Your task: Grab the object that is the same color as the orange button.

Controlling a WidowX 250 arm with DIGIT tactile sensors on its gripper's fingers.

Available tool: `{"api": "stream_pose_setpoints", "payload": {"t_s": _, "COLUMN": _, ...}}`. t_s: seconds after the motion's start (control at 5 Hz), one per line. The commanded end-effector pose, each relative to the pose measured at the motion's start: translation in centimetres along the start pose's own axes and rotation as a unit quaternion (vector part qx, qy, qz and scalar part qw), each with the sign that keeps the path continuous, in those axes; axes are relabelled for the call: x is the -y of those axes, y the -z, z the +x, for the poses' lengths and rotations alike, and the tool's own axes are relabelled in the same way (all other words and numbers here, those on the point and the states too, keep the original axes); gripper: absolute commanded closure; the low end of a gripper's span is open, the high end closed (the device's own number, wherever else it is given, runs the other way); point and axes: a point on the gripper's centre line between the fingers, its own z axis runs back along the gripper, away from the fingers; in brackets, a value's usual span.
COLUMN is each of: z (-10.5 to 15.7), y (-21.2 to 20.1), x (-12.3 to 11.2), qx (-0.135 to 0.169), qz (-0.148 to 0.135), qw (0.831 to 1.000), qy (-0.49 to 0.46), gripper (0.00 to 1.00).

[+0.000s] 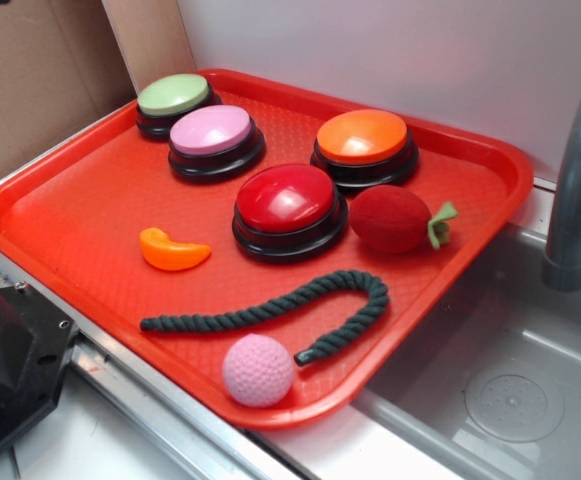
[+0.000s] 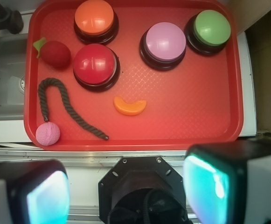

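1. Four round push buttons sit on a red tray (image 1: pixel 60 215) with a fine pebbled surface: the orange button (image 1: pixel 362 138), a red button (image 1: pixel 286 197), a pink button (image 1: pixel 211 131) and a green button (image 1: pixel 174 95), each a glossy dome on a black base.
2. Soft things lie nearby: a fuzzy red strawberry (image 1: pixel 390 218) with a green leaf, a twisted dark rope (image 1: pixel 270 312), and a dimpled pink ball (image 1: pixel 258 369).
3. One small orange segment (image 1: pixel 170 250), a smooth shiny crescent, lies alone on bare tray, in front of the red button and apart from it.
4. Only the side view shows the grey tap (image 1: pixel 578 180) clearly; only the wrist view shows the gripper (image 2: pixel 126 186), its two pads spread wide, holding nothing, short of the tray's near rim.
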Motion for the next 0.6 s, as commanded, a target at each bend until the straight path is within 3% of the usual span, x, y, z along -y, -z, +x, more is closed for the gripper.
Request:
{"api": "stream_pose_setpoints", "payload": {"t_s": 0.0, "z": 0.0, "y": 0.0, "x": 0.0, "qx": 0.0, "qz": 0.0, "qw": 1.0, "qy": 0.0, "gripper": 0.0}}
{"api": "stream_pose_setpoints", "payload": {"t_s": 0.2, "z": 0.6, "y": 1.5, "x": 0.8, "qx": 0.002, "qz": 0.005, "qw": 0.995, "qy": 0.097, "gripper": 0.0}}
{"api": "stream_pose_setpoints", "payload": {"t_s": 0.4, "z": 1.6, "y": 3.6, "x": 1.2, "qx": -0.012, "qz": -0.035, "qw": 0.98, "qy": 0.197, "gripper": 0.0}}
